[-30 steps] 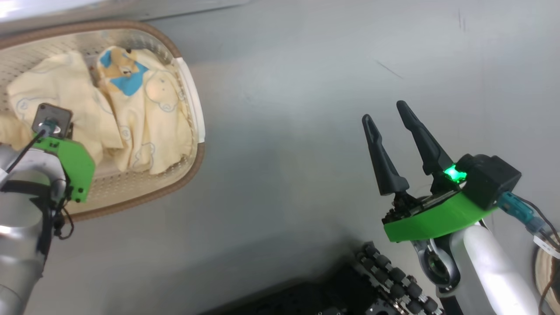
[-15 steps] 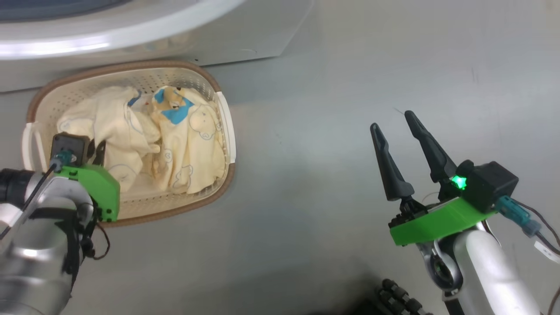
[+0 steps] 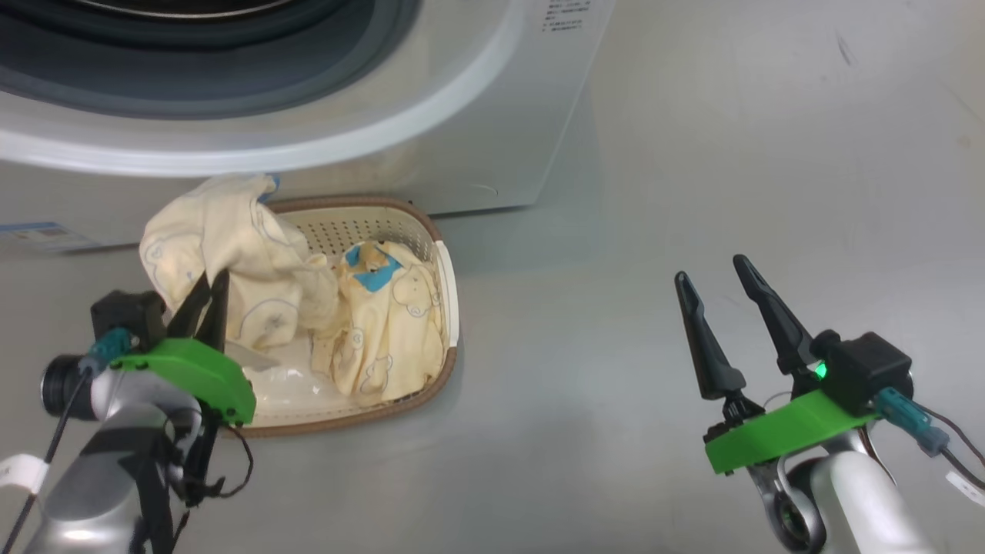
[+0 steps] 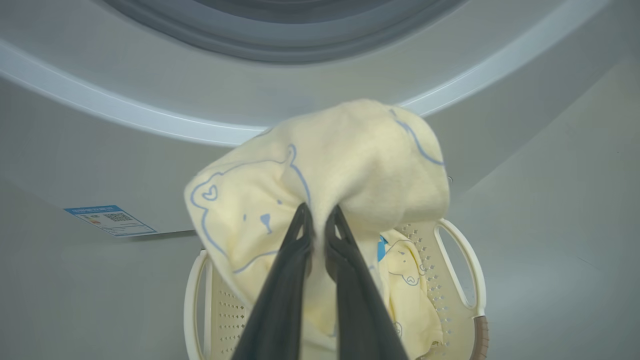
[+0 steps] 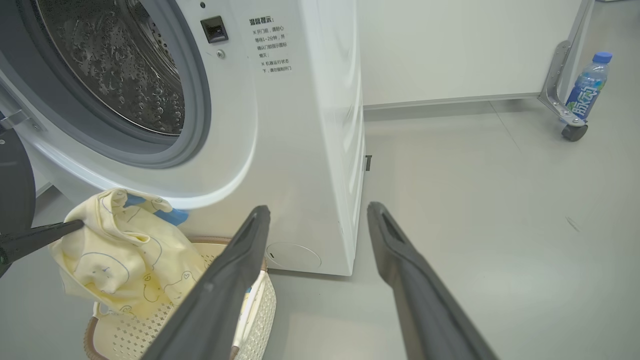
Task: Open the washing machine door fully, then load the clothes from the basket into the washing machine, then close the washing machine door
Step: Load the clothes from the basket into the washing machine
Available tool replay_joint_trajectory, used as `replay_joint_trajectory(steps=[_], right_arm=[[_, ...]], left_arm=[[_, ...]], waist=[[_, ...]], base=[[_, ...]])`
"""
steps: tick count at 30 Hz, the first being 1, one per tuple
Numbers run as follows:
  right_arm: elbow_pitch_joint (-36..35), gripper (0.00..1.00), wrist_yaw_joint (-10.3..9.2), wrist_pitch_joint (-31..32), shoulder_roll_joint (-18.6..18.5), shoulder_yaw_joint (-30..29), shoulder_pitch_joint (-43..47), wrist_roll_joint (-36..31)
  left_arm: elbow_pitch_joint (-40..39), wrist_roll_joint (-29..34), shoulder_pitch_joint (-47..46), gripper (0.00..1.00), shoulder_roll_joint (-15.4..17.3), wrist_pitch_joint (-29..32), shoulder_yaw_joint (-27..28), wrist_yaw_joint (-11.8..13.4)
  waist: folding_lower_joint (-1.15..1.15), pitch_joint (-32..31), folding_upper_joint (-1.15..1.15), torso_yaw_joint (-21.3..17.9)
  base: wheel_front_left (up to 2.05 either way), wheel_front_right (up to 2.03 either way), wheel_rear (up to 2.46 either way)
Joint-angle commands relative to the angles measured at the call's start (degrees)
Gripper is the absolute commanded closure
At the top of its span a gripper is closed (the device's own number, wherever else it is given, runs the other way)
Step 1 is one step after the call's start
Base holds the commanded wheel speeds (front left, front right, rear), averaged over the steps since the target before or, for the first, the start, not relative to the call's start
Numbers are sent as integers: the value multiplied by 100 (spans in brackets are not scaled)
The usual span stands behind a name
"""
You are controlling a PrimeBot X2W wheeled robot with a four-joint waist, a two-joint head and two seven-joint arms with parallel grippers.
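Note:
My left gripper [image 3: 212,281] is shut on a pale yellow garment [image 3: 231,246] with bear outlines, holding it up over the basket's far left end, just below the washing machine's [image 3: 462,100] opening. In the left wrist view the cloth [image 4: 350,165] drapes over the closed gripper [image 4: 317,216]. Another of the clothes, with a blue and tan bear patch [image 3: 385,323], lies in the cream basket [image 3: 450,308]. The drum opening [image 5: 115,65] stands uncovered, and the door's black rim [image 5: 10,185] shows at the left edge. My right gripper [image 3: 709,269] hangs open and empty over the floor, right of the basket.
The basket stands on grey floor against the machine's front, near its right corner. A blue label [image 3: 38,231] sits low on the machine's front. A blue-capped bottle [image 5: 587,90] stands beside a caster wheel [image 5: 572,131] far right, before a white wall.
The head camera has tilted up, bringing the machine's front into view. My left gripper has lifted one garment out of the basket toward the opening. The right gripper stays open.

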Motion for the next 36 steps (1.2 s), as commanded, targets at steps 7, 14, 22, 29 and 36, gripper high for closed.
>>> replay_joint_trajectory(steps=[7, 14, 22, 29, 36], right_arm=[[-77, 0, 0, -55, -29, -31, 377, -128], [-25, 0, 0, -55, -29, -45, 578, -159], [37, 0, 0, -55, -29, -48, 763, -149], [39, 0, 0, -55, -29, -31, 861, -162], [67, 0, 0, -55, -29, 27, 948, -167]], left_arm=[[-1111, 144, 764, 100, 157, -81, 713, 304], [-2070, 213, 1494, 100, 217, -81, 1273, 564], [-3047, 236, 2172, 100, 293, -82, 1670, 738], [-3686, 327, 2640, 100, 500, -19, 1776, 1003], [-4307, 358, 3213, 100, 628, 105, 1905, 1352]], waist=[[1, -989, 0, 279], [1, -1519, 0, 326], [1, -1928, 0, 379], [1, -2180, 0, 365], [1, -2377, 0, 286]], base=[[0, 0, 0], [0, 0, 0], [0, 0, 0], [0, 0, 0], [0, 0, 0]])
